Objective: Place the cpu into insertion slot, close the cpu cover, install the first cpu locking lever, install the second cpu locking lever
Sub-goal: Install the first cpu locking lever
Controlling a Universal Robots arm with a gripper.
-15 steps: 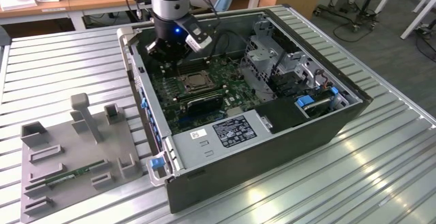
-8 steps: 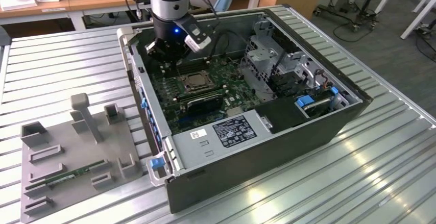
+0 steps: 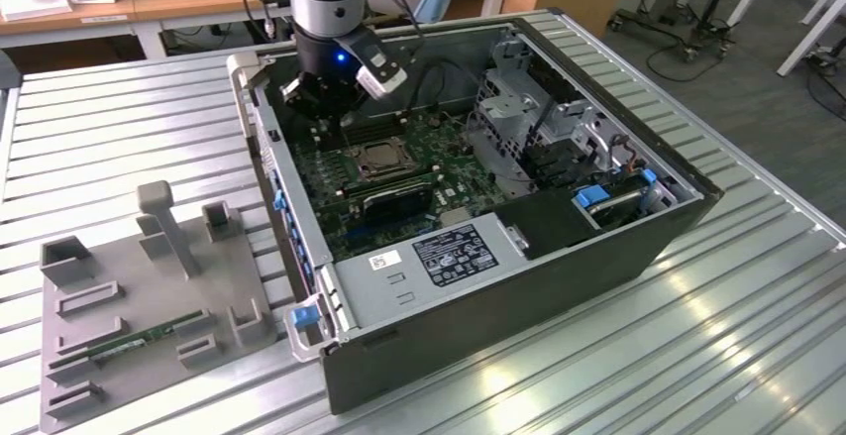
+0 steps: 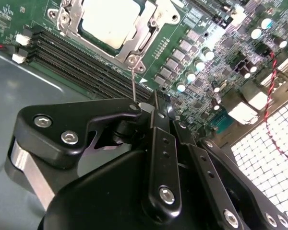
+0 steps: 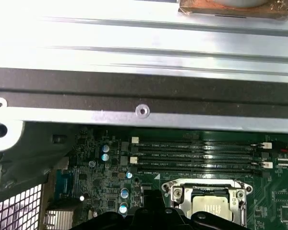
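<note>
The gripper (image 4: 156, 98) hangs inside the open computer case (image 3: 661, 227). Its fingers (image 4: 163, 158) are pressed together, pinching a thin lever (image 4: 134, 81). The cpu (image 4: 110, 19) sits in the insertion slot (image 3: 376, 161), at 11 o'clock from the fingers, with the cpu cover (image 4: 144, 36) down. Four long memory slots (image 5: 197, 154) lie beside it. I cannot read the labels.

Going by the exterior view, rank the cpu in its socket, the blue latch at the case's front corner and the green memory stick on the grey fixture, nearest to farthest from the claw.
1. The cpu, on the board just below the claw.
2. The blue latch, at the case's near corner, toward the exterior view's bottom.
3. The green memory stick, on the grey fixture outside the case, toward the exterior view's left.
</note>
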